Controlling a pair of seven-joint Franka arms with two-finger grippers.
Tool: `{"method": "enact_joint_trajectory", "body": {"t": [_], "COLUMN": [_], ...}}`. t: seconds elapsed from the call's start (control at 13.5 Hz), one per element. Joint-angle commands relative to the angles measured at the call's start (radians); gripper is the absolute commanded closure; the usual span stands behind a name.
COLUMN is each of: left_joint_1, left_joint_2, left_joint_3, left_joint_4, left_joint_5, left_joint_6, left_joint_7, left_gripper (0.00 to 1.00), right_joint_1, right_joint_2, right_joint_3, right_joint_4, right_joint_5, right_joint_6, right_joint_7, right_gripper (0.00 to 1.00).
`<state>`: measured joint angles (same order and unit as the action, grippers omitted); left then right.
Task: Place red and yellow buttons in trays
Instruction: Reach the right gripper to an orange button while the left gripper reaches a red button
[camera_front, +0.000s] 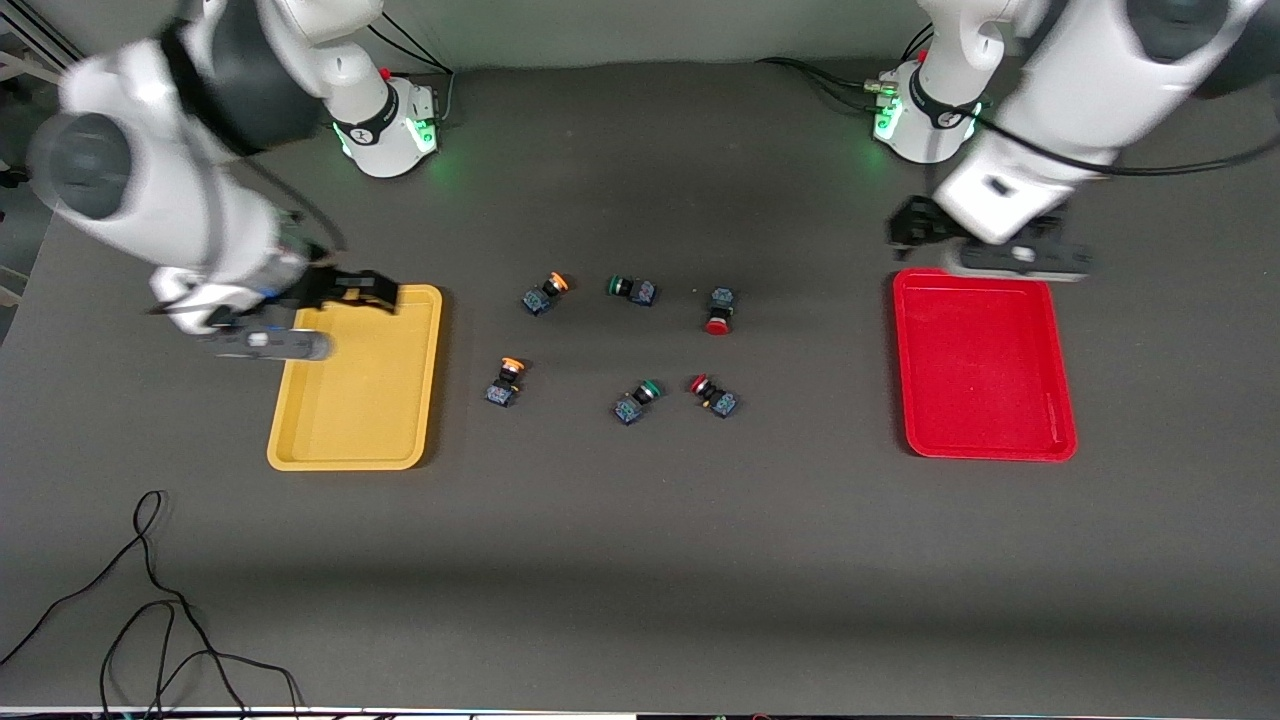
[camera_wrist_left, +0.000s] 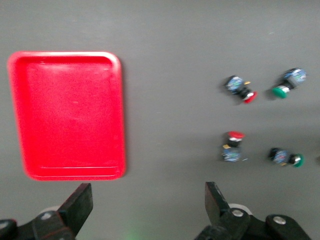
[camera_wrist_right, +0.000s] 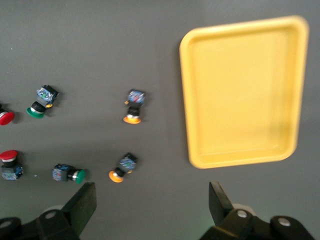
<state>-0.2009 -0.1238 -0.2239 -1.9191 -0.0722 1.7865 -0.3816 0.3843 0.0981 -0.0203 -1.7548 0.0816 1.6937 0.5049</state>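
Two yellow-capped buttons (camera_front: 545, 292) (camera_front: 505, 380) and two red-capped buttons (camera_front: 718, 310) (camera_front: 712, 395) lie on the table between the trays. The yellow tray (camera_front: 360, 400) at the right arm's end and the red tray (camera_front: 985, 370) at the left arm's end hold nothing. My right gripper (camera_front: 350, 290) is open and empty over the yellow tray's corner nearest the robots. My left gripper (camera_front: 915, 232) is open and empty over the table at the red tray's edge nearest the robots. The left wrist view shows the red tray (camera_wrist_left: 67, 115) and red buttons (camera_wrist_left: 240, 89) (camera_wrist_left: 232, 146). The right wrist view shows the yellow tray (camera_wrist_right: 245, 92) and yellow buttons (camera_wrist_right: 134, 105) (camera_wrist_right: 122, 167).
Two green-capped buttons (camera_front: 632, 289) (camera_front: 637, 400) lie among the others in the middle of the table. A black cable (camera_front: 150, 600) loops on the table near the front camera at the right arm's end. The arm bases (camera_front: 385, 125) (camera_front: 925, 115) stand farthest from the camera.
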Motion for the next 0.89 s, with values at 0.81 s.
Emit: {"method": "enact_joint_trajectory", "body": {"t": [0.81], "left_joint_1": [-0.256], "left_joint_2": [0.355], "left_joint_3": [-0.092], "left_joint_4": [-0.032], "left_joint_5": [0.083], "left_joint_6": [0.325], "left_joint_7": [-0.395], "left_gripper": [0.0], "right_joint_1": [0.292], "right_joint_2": [0.198], "right_joint_3": [-0.012], "right_joint_4": [-0.437], "right_joint_5": [0.184], "right_joint_6": [0.595], "right_joint_7": [0.487], "right_gripper": [0.0]}}
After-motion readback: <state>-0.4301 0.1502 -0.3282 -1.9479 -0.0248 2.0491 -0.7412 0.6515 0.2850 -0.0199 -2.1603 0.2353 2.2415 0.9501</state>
